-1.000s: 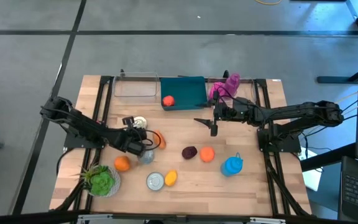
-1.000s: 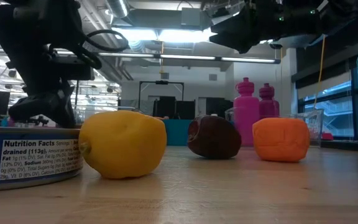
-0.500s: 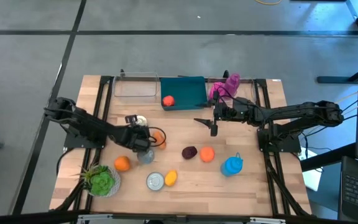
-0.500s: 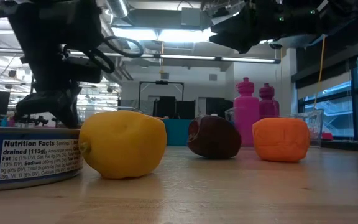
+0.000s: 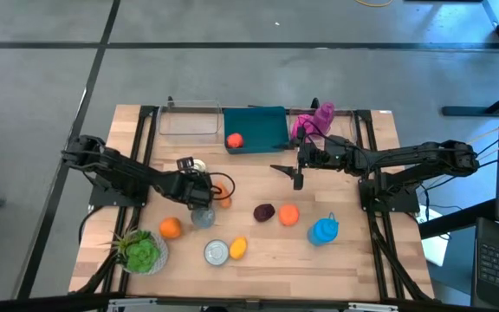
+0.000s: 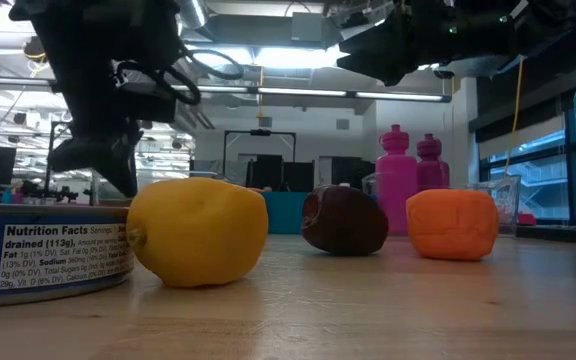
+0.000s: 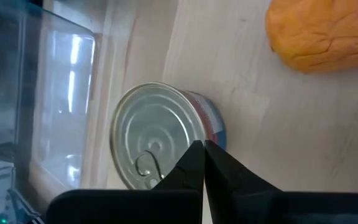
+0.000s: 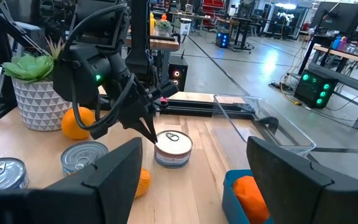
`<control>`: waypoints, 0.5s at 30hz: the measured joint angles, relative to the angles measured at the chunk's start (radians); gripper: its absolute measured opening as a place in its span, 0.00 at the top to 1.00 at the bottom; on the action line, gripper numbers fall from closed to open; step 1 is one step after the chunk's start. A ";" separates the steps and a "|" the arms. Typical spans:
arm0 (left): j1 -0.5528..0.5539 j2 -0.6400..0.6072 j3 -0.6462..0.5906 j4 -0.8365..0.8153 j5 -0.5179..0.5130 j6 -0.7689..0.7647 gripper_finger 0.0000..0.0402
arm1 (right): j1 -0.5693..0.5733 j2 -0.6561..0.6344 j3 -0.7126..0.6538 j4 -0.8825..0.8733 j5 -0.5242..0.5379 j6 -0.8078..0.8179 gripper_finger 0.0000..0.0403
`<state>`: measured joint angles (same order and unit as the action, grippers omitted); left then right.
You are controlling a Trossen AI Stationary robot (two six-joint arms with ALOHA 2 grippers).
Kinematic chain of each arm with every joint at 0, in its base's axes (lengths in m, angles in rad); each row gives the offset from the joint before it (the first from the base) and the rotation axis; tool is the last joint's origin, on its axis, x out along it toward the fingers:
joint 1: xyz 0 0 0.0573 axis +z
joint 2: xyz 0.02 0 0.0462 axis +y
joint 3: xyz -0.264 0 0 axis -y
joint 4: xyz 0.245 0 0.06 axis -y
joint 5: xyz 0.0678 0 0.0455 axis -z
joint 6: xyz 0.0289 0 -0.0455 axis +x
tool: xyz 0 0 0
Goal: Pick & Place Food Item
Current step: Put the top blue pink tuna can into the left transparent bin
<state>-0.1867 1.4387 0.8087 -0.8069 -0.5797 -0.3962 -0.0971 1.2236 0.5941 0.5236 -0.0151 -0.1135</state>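
Seen from overhead, a pale wooden table [image 5: 353, 251] carries a scatter of food items. At its left front corner stands a green succulent in a white patterned pot [image 5: 140, 252], with an orange fruit [image 5: 171, 228] just beside it. The left gripper [image 5: 189, 168] reaches toward the table's middle, its fingers pressed together with nothing between them, poised over a silver tin with a ring pull [image 5: 197, 167]. The left wrist view shows that tin [image 7: 160, 143] clearly, with the shut fingertips [image 7: 202, 163] at its lid edge and an orange lump [image 7: 328, 34] nearby.

Further right from above sit a second silver can [image 5: 217, 252] touching a yellow lemon [image 5: 238, 248], then a dark purple plum-like fruit [image 5: 264, 212] beside a round orange item [image 5: 288, 214]. At the back, a clear plastic bin [image 5: 188, 120] adjoins a teal bin [image 5: 255, 128] holding a red-orange fruit [image 5: 234, 139]. A blue pitcher [image 5: 324, 230] stands toward the right front, and a magenta bottle [image 5: 320, 117] stands at the rear.

The right gripper [image 5: 296, 174] hangs above the table behind the plum, jaws spread and empty. Its wrist view alone shows those wide fingers [image 8: 117, 168] framing the left gripper [image 8: 146, 127] across the table.

The table-level view reveals the printed nutrition label on the near can [image 6: 48, 250], and the lemon [image 6: 198, 232] looming large.
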 joint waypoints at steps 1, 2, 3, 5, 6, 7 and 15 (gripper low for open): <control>0.000 0.000 0.006 -0.012 -0.005 0.000 1.00 | 0.000 0.000 0.000 0.000 0.000 0.000 0.28; 0.000 0.000 0.012 -0.025 -0.007 0.000 1.00 | 0.000 0.000 0.000 0.000 0.000 0.000 0.28; 0.000 0.000 0.017 -0.034 -0.009 0.000 1.00 | 0.000 0.000 0.000 0.000 0.000 0.000 0.28; 0.000 0.000 0.025 -0.043 -0.009 0.000 1.00 | 0.000 0.000 0.000 0.000 0.000 0.000 0.28; 0.000 0.000 0.028 -0.045 -0.009 0.000 1.00 | 0.000 0.000 0.000 0.000 0.000 0.000 0.28; 0.000 0.000 0.030 -0.046 -0.009 0.000 1.00 | 0.000 0.000 0.000 0.000 0.000 0.000 0.28; 0.000 -0.001 0.030 -0.050 -0.026 0.000 1.00 | 0.000 0.000 0.000 0.000 0.000 0.000 0.28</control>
<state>-0.1867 1.4380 0.8387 -0.8567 -0.6060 -0.3965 -0.0975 1.2236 0.5941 0.5238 -0.0151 -0.1135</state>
